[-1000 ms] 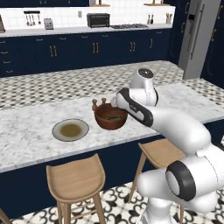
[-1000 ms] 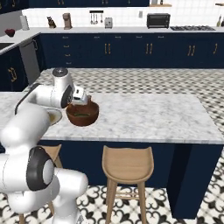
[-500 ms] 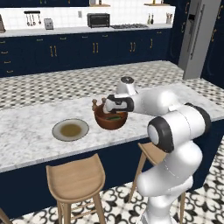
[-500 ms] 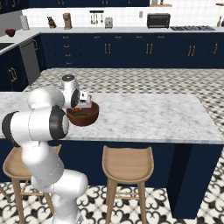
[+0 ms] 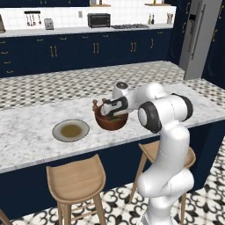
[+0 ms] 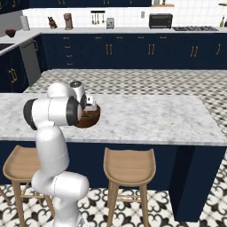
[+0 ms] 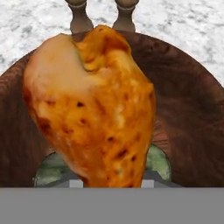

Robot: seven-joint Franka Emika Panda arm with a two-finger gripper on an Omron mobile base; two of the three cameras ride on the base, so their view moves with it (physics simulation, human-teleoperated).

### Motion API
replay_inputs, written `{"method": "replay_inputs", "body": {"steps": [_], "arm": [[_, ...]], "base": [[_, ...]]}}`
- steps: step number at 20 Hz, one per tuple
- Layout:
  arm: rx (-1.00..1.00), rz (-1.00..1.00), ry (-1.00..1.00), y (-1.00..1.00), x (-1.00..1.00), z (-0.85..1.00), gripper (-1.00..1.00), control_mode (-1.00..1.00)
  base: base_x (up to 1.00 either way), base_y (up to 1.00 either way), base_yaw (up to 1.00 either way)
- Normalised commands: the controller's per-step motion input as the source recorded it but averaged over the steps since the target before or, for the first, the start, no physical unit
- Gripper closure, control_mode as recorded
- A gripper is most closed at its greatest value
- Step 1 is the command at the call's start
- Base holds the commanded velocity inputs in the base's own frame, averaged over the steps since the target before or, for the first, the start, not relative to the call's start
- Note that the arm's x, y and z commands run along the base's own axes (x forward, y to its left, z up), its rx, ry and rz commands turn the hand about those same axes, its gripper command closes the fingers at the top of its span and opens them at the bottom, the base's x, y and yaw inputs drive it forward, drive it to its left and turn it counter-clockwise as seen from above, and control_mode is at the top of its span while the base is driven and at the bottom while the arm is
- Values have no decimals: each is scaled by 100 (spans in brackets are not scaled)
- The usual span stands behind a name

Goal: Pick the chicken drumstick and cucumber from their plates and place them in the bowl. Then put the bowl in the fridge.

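The claw (image 5: 110, 110) is reaching low over the wooden bowl (image 5: 111, 120) on the white marble counter (image 5: 30, 140), with the white arm bending down to it from the right in the left base view. In the hand view, the chicken drumstick (image 7: 94, 105) is sitting right in front of the claw, its plump golden-orange body pointing away and its narrow end running back toward the fingers; the claw appears clamped on it, with the finger tips showing on either side of the narrow end. Beyond and around the drumstick, the glossy reddish-brown inner wall of the bowl (image 7: 188, 127) is curving on every side. Under the drumstick, close to the claw, pale green parts of the cucumber (image 7: 157, 162) are showing against the bowl's bottom. Past the far rim of the bowl, 2 small brown turned posts (image 7: 79, 17) are standing on the marble. In the left base view, the beige-grey plate with the olive centre (image 5: 70, 130) is lying well apart from the claw, to its left on the counter. The grey fridge (image 5: 197, 37) is standing far beyond the claw, at the upper right of that view. In the right base view, the bowl (image 6: 88, 118) is sitting just beside the arm's wrist.
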Motion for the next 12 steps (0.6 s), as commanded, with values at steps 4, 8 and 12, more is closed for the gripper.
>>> {"method": "replay_inputs", "body": {"steps": [4,8,12], "arm": [[0,-8,4,4,2,53,-100,-100],[1,-14,3,8,-1,100,-100,-100],[9,-29,22,-28,-57,77,-100,-100]], "base": [[0,0,0],[0,0,0],[0,0,0]]}}
